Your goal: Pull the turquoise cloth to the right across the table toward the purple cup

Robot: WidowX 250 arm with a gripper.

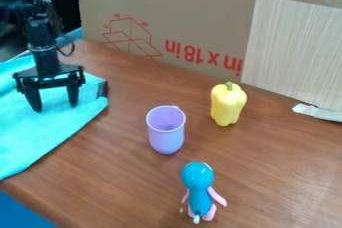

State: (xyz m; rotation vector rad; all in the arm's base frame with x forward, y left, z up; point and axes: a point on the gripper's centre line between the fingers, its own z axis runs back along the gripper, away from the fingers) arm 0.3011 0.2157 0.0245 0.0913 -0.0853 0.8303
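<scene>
Hanging above the turquoise towel (43, 139), the black gripper (55, 108) is keeping its two fingers spread wide, with towel showing between them. From where I'm standing, I can't tell whether the tips are touching the cloth. The purple cup (166, 137) is standing upright on the wooden table (110, 172), right of the gripper in the view, with brown tabletop stretching between cup and towel edge. Beyond the cup, the yellow bell pepper (228, 105) is standing nearer the cardboard (194, 27), which is walling off the back edge. A blue-and-pink figure (198, 187) is standing toward the front.
</scene>
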